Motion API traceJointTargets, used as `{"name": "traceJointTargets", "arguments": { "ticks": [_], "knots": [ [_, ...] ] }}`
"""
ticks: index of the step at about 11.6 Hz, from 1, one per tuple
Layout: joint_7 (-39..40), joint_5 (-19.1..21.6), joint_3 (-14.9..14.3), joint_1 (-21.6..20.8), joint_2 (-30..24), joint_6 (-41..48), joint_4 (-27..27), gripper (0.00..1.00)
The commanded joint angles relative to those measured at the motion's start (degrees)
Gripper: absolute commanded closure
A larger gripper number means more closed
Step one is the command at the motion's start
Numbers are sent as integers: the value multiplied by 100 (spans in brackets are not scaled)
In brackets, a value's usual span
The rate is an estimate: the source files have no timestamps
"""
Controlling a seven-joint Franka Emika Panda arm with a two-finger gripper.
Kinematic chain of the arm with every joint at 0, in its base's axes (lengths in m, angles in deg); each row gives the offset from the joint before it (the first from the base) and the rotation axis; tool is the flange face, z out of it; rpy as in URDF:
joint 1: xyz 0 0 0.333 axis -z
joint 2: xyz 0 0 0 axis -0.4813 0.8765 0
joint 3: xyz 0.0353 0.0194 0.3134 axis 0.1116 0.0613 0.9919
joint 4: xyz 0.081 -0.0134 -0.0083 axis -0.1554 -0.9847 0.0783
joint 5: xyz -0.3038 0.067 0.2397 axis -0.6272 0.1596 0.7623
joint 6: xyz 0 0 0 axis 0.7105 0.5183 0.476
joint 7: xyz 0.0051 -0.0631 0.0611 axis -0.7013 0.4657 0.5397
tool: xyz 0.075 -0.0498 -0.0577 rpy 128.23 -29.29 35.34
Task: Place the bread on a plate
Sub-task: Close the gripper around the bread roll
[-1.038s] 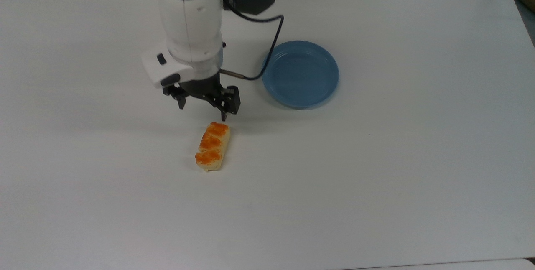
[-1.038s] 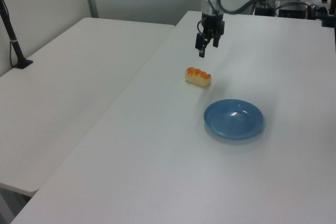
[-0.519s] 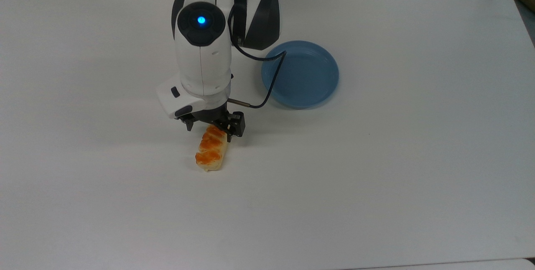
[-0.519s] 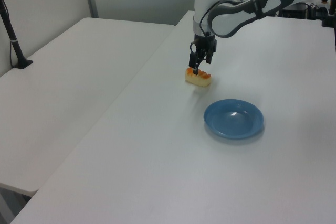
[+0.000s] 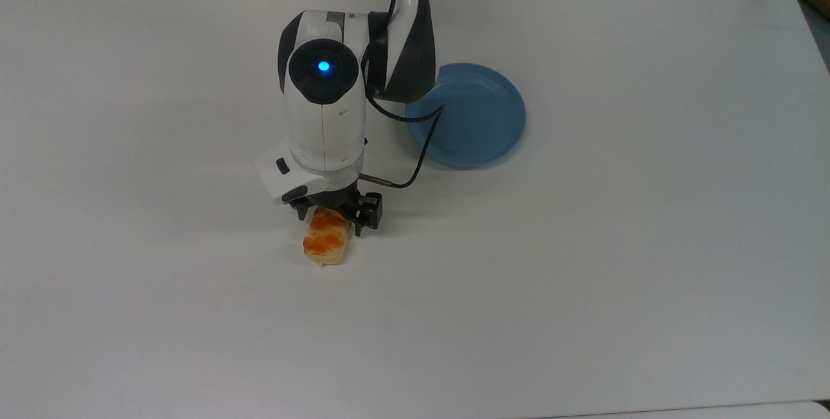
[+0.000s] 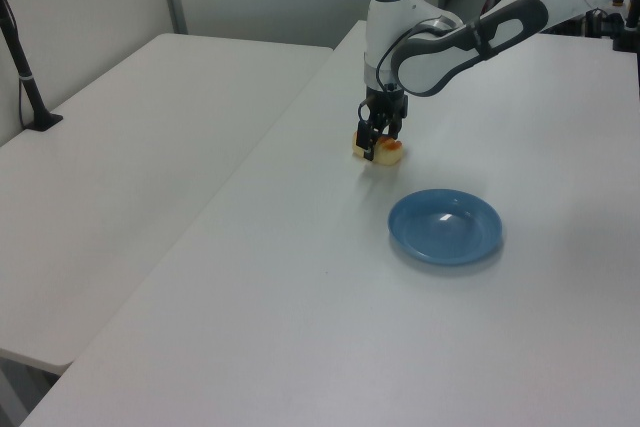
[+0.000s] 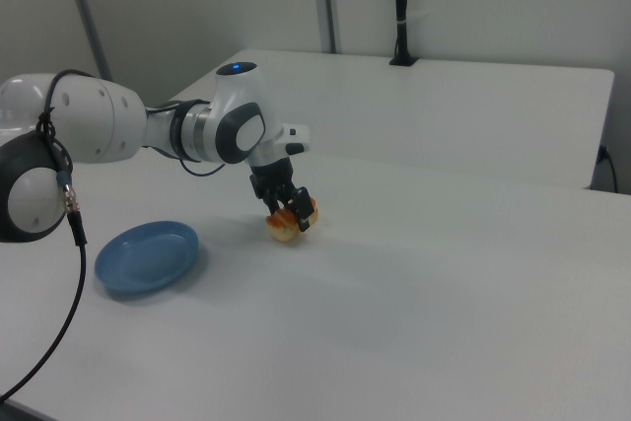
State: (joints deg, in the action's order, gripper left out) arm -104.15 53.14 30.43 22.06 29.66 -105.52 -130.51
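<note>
**Q:** White worktop (image 5: 583, 276), seen in three views: where is the hand, and how far open?

**A:** The hand (image 5: 334, 219) (image 6: 378, 140) (image 7: 289, 209) is lowered over the bread (image 5: 325, 240) (image 6: 380, 152) (image 7: 288, 228). Its fingers (image 5: 368, 215) are spread, one on either side of the loaf's far end in the top view. Whether the pads touch the crust cannot be told. The loaf lies flat on the worktop, not lifted.

**Q:** What differs from the earlier frames?

**A:** One second ago the hand hung above and behind the loaf, clear of it. Half a second ago it reached the loaf's far tip. Now it sits lower and further along, hiding more of the glazed top. The bread and the plate (image 5: 483, 114) (image 6: 445, 227) (image 7: 146, 258) have not shifted.

**Q:** How does the loaf lie?

**A:** In the top view its long axis runs nearly up-down, leaning slightly to the top view's right at the far end. The plate lies well apart, toward the top view's upper right, with the arm's black cable (image 5: 415, 166) crossing its rim.
</note>
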Motion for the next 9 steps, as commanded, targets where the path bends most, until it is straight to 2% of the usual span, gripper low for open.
{"name": "traceJointTargets", "arguments": {
  "ticks": [1,2,3,6,9],
  "knots": [
    [-119,45,-46,-85,38,-57,85,45],
    [-119,46,-46,-85,38,-57,85,59],
    [-119,46,-46,-85,38,-57,85,68],
    [-102,37,-46,-85,29,-57,85,76],
    [-49,19,-54,-76,-49,-31,85,76]
  ]
}}
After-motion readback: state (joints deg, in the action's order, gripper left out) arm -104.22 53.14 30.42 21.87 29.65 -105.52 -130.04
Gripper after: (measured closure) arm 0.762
